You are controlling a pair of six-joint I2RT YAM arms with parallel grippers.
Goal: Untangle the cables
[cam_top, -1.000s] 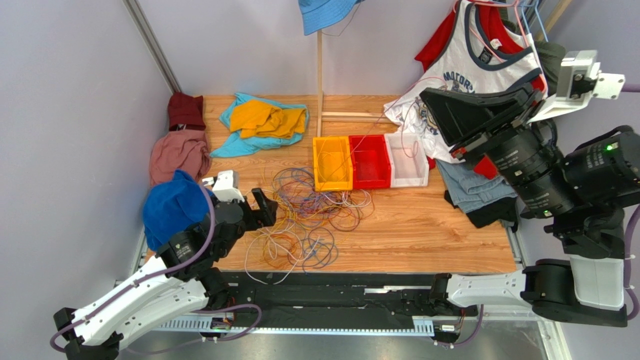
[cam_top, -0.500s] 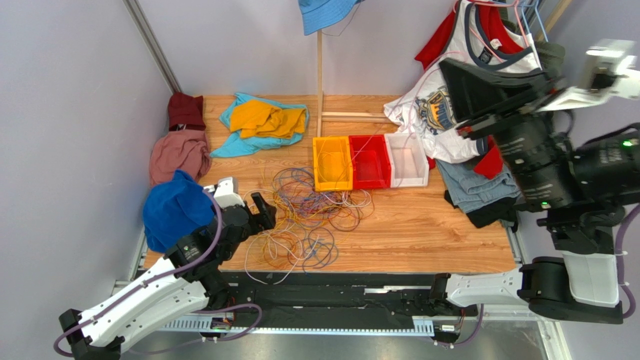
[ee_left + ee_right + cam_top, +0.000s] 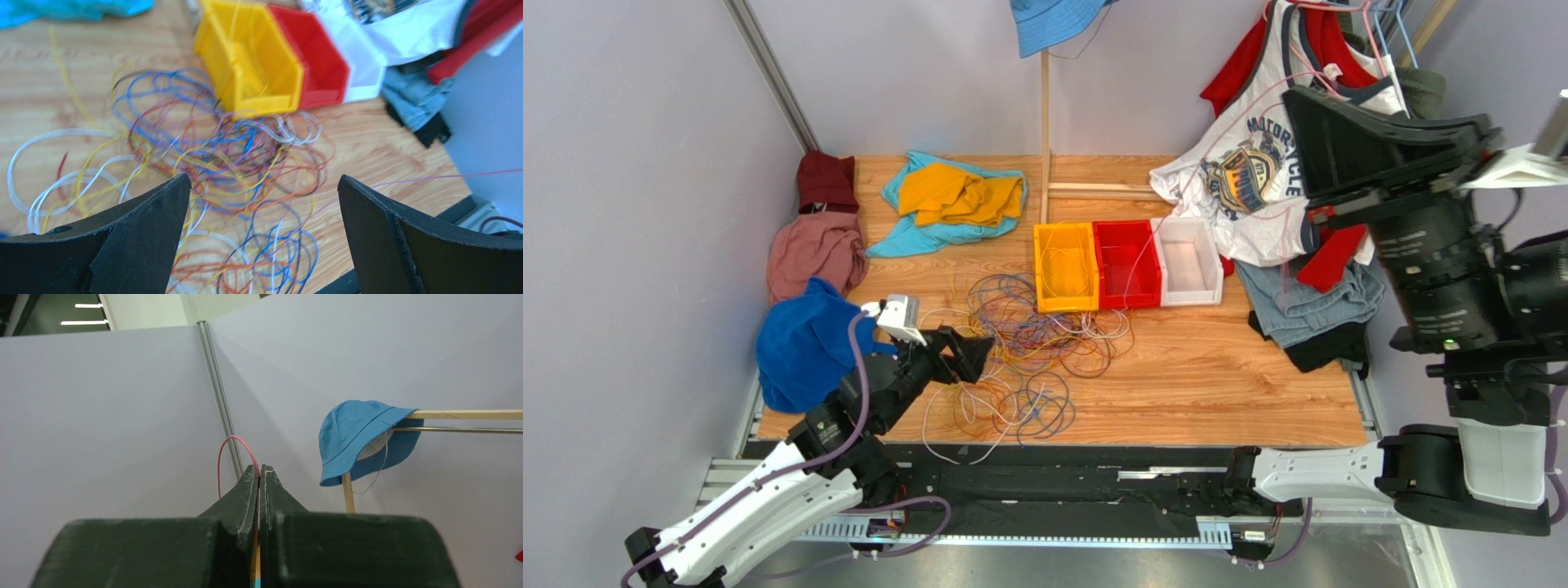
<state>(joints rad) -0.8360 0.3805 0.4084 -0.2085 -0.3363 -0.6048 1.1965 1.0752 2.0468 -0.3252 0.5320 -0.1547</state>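
Table [image 3: 1259, 368]: cables [image 3: 1032, 349] heaped in loose tangle mid-left, just in front of yellow bin [image 3: 1065, 267], a few strands draped into it.

Right gripper [image 3: 260, 473]: high above table's right side, fingers pressed together on pink cable [image 3: 228, 447]. Likely drawing one strand up clear of heap.

Left gripper [image 3: 263, 184]: low over tangle, fingers wide apart, nothing between. Probably poised to pin or pick.

Hard to make out: pink cable's run down to heap barely traceable. Which strand crosses which unreadable. Left wrist view blurred.
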